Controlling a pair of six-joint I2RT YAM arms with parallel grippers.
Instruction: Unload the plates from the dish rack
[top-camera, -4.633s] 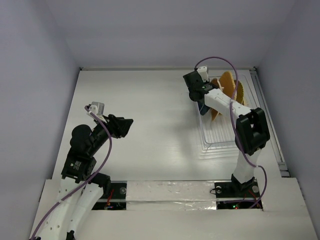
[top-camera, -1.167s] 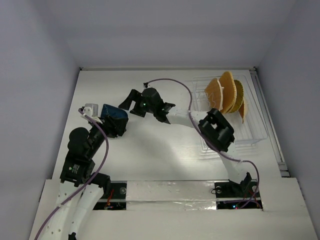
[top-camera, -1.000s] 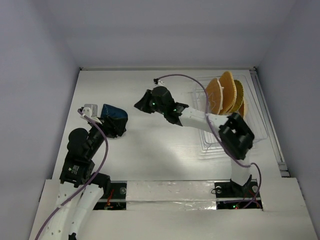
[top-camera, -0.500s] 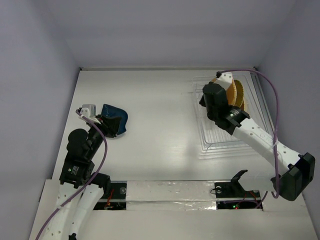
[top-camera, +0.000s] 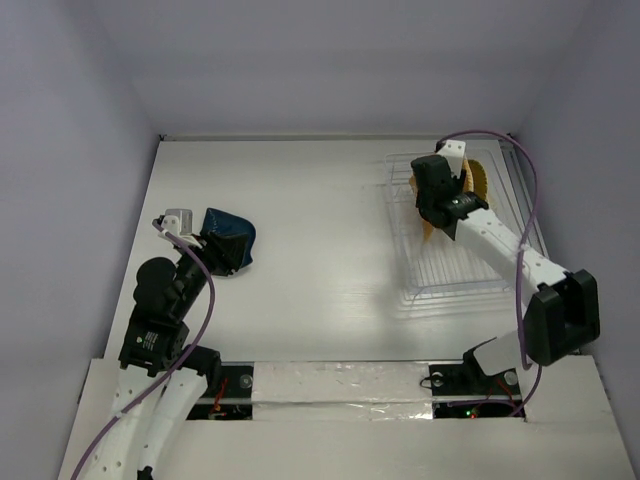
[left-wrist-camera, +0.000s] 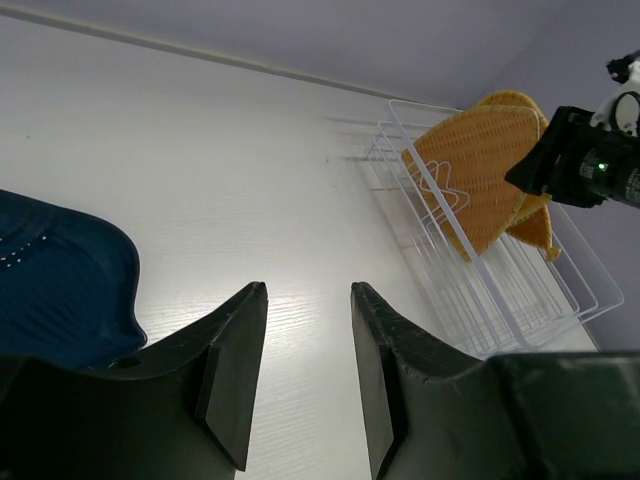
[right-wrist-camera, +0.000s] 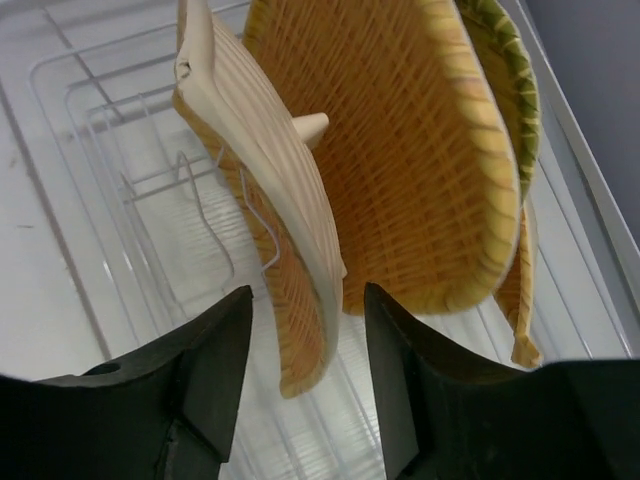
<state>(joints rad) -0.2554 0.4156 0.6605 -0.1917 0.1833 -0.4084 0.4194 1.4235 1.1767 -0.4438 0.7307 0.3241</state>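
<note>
Orange woven plates (right-wrist-camera: 400, 180) stand upright in the white dish rack (right-wrist-camera: 100, 120). Right gripper (right-wrist-camera: 305, 300), jaws apart, straddles the front plate (right-wrist-camera: 265, 190), seemingly not touching; close squarely on its rim, lift straight up. Left gripper (left-wrist-camera: 308, 300) gapes empty beside the blue dish (left-wrist-camera: 60, 290)

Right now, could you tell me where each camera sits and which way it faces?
Top external: above and behind the robot, looking down on the white table; both arms show, left claw by the dark blue rounded dish, right claw at the white wire dish rack.
Left wrist: low, facing across the table toward the rack; its open claw shows.
Right wrist: close above the orange-yellow woven plates in the rack; its open claw shows.
Shared: top and left wrist show dish, rack, plates.
</note>
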